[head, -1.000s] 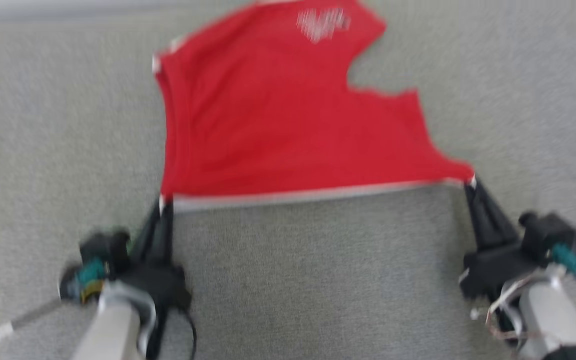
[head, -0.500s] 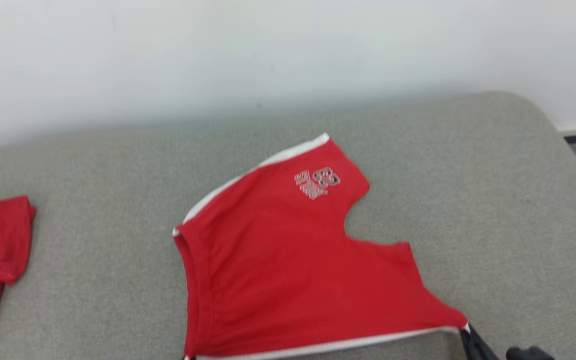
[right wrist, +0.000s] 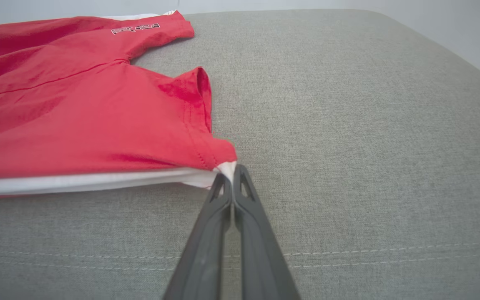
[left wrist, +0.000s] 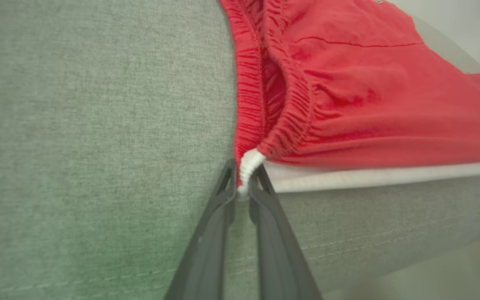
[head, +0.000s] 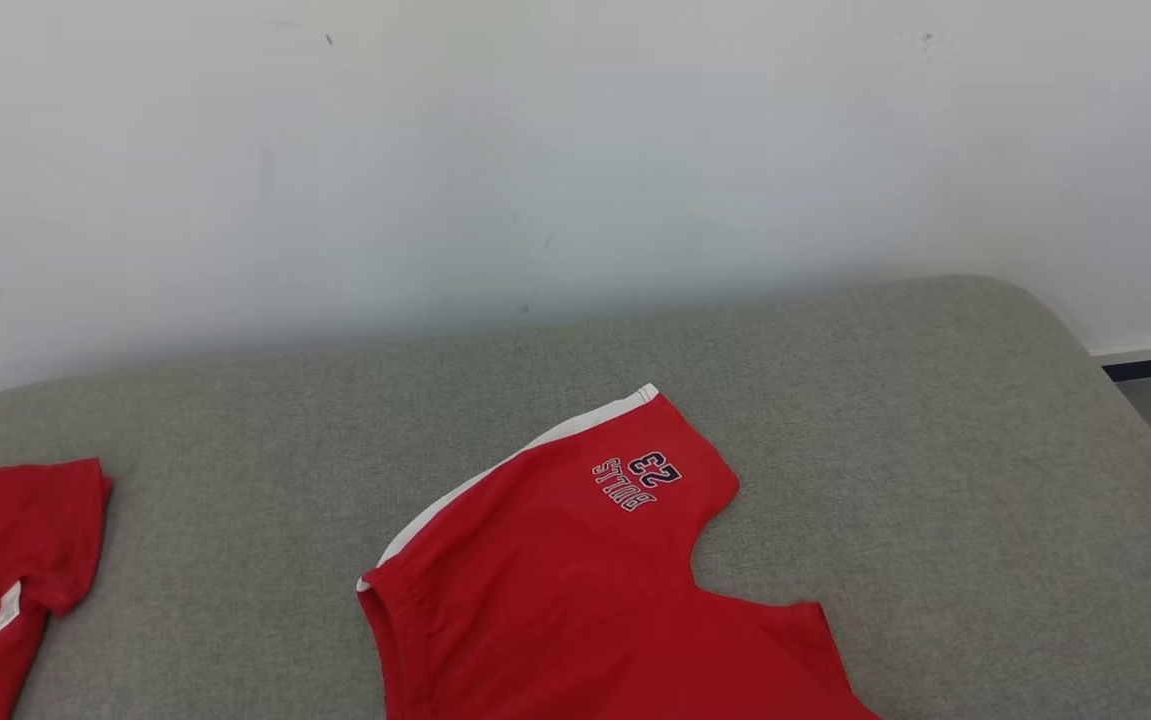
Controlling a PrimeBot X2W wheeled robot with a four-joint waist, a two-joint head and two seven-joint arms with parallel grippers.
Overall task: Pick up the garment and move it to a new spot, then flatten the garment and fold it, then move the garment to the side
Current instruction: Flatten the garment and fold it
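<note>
Jaws lie low, apparently, pinching garment corners.

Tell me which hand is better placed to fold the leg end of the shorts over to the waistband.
Probably the right. The right hand is shut on the white corner at the leg hem of the shorts, so it can carry that end over. The left hand grips the waistband corner.

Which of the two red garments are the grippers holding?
The red shorts printed 23 in the middle: the left gripper pinches its waistband corner, the right gripper a leg hem corner. The other red garment lies apart at the left.
</note>
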